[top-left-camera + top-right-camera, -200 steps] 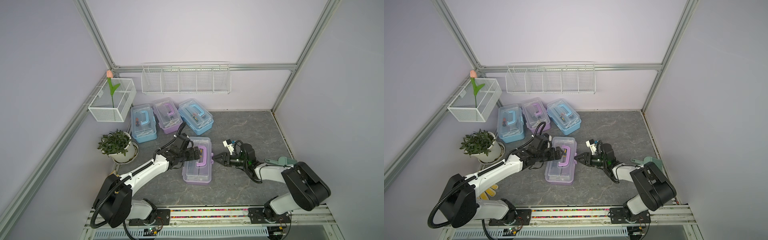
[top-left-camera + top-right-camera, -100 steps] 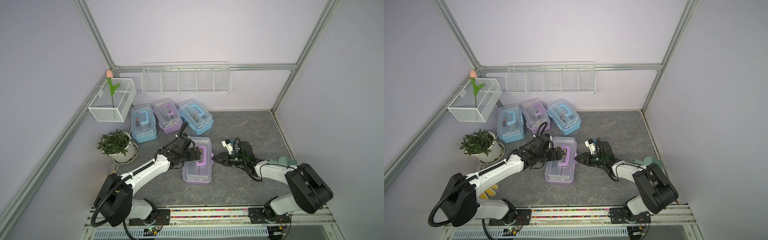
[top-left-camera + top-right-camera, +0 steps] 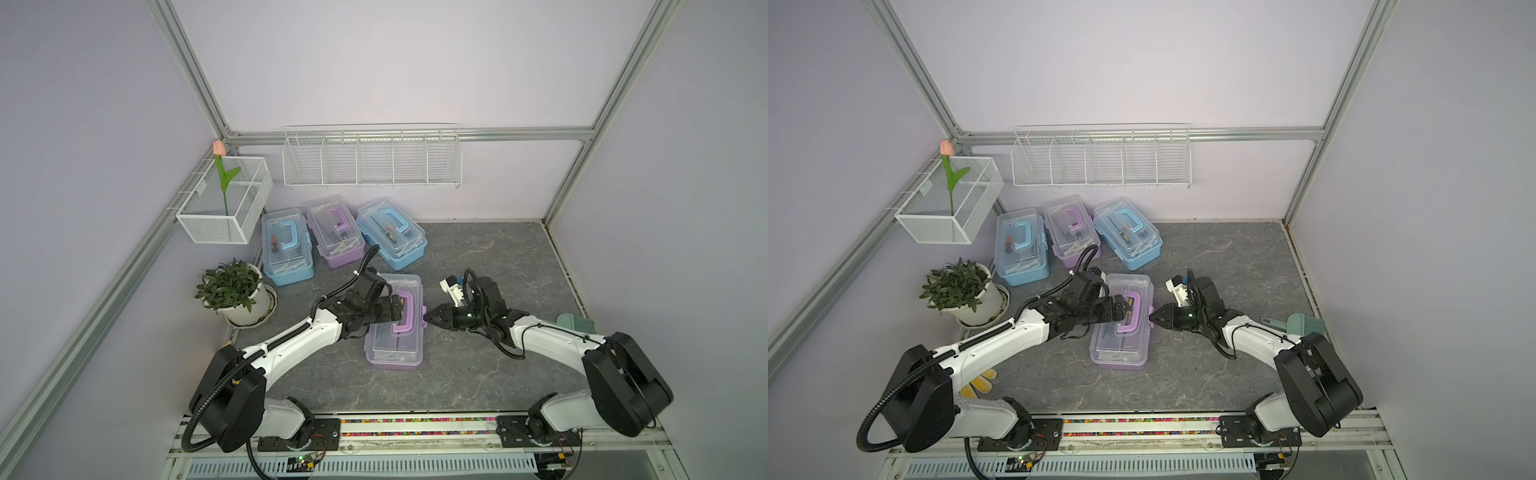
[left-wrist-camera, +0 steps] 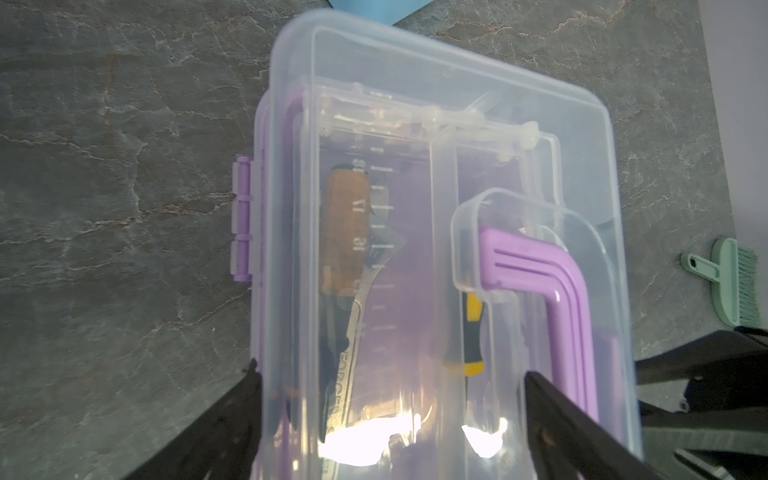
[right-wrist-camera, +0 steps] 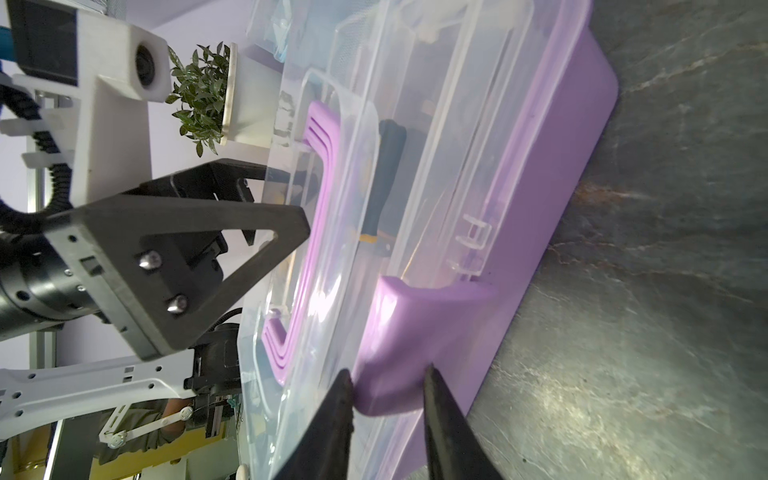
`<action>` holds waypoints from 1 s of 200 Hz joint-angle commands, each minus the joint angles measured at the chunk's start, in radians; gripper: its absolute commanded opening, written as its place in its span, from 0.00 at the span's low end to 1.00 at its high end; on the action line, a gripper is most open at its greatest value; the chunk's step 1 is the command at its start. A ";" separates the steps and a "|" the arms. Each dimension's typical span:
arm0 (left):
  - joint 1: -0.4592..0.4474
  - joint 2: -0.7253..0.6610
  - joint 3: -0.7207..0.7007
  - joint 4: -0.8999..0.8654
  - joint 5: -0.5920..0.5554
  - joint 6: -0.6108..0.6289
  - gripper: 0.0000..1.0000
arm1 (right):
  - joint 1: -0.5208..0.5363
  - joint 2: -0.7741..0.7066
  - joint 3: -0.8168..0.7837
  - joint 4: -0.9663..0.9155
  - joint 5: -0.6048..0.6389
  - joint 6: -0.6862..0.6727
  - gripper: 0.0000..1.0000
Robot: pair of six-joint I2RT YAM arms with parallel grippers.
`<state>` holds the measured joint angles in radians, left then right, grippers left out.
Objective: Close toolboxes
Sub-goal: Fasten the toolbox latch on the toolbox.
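- Four toolboxes stand on the grey counter (image 3: 478, 257): two blue and two purple.
- Three sit in a row at 11 o'clock, lids down: a blue box (image 3: 286, 249), a purple box (image 3: 336, 232) and a second blue box (image 3: 390, 232).
- The near purple box (image 3: 399, 349) lies mid-counter with its clear lid (image 4: 415, 104) down.
- The left tool (image 3: 395, 311), at that box's 9 o'clock, is wide, with its fingers astride the lid.
- The right tool (image 3: 430, 319), at its 3 o'clock, is narrow and pinches the single purple latch (image 5: 415, 332).
- There are two baskets on the walls: a long wire basket (image 3: 372, 158) at 12 o'clock and a small wire basket (image 3: 224, 203) at 10.
- One potted plant (image 3: 230, 286) stands at 9 o'clock and one green brush (image 3: 573, 322) lies at 3.
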<state>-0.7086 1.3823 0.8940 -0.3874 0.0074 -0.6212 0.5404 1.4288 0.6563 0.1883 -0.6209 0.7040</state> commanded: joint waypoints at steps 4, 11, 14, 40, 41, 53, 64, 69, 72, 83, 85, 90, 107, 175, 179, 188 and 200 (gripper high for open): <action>-0.031 0.032 0.004 -0.050 0.083 -0.042 0.96 | 0.012 -0.008 0.022 -0.065 0.029 -0.042 0.30; -0.031 0.032 0.004 -0.049 0.083 -0.042 0.96 | 0.016 -0.006 0.027 -0.070 0.030 -0.045 0.30; -0.031 0.032 0.004 -0.050 0.083 -0.042 0.96 | 0.018 -0.004 0.030 -0.072 0.031 -0.047 0.30; -0.031 0.030 0.002 -0.049 0.083 -0.041 0.95 | 0.029 0.002 0.054 -0.117 0.048 -0.076 0.29; -0.031 0.030 0.003 -0.050 0.082 -0.042 0.96 | 0.031 0.002 0.055 -0.120 0.050 -0.078 0.29; -0.032 0.028 0.003 -0.048 0.082 -0.041 0.95 | 0.035 0.002 0.066 -0.152 0.066 -0.093 0.29; -0.032 0.029 0.003 -0.049 0.082 -0.041 0.96 | 0.040 0.002 0.077 -0.184 0.082 -0.105 0.28; -0.034 0.029 0.004 -0.049 0.081 -0.042 0.95 | 0.040 0.002 0.082 -0.196 0.089 -0.111 0.28; -0.034 0.029 0.004 -0.049 0.082 -0.043 0.95 | 0.041 0.003 0.084 -0.205 0.093 -0.115 0.28; -0.035 0.027 0.004 -0.049 0.081 -0.044 0.96 | 0.044 0.003 0.091 -0.228 0.103 -0.124 0.28; -0.034 0.027 0.004 -0.048 0.081 -0.043 0.96 | 0.045 0.004 0.092 -0.231 0.105 -0.125 0.28; -0.034 0.027 0.003 -0.048 0.081 -0.044 0.95 | 0.046 0.005 0.094 -0.235 0.108 -0.126 0.28; -0.037 0.027 0.006 -0.048 0.079 -0.044 0.96 | 0.049 0.007 0.098 -0.247 0.114 -0.129 0.27; -0.041 0.022 0.006 -0.050 0.076 -0.043 0.96 | 0.065 0.029 0.123 -0.278 0.140 -0.129 0.25; -0.040 0.023 0.007 -0.050 0.077 -0.043 0.96 | 0.065 0.031 0.124 -0.277 0.141 -0.129 0.24; -0.041 0.023 0.008 -0.050 0.077 -0.043 0.96 | 0.066 0.035 0.128 -0.284 0.145 -0.130 0.24; -0.042 0.022 0.008 -0.050 0.076 -0.043 0.96 | 0.067 0.039 0.132 -0.295 0.152 -0.131 0.24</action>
<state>-0.7197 1.3823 0.8940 -0.3916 -0.0078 -0.6212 0.5911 1.4322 0.7803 -0.0410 -0.5106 0.5972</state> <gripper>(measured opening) 0.957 0.244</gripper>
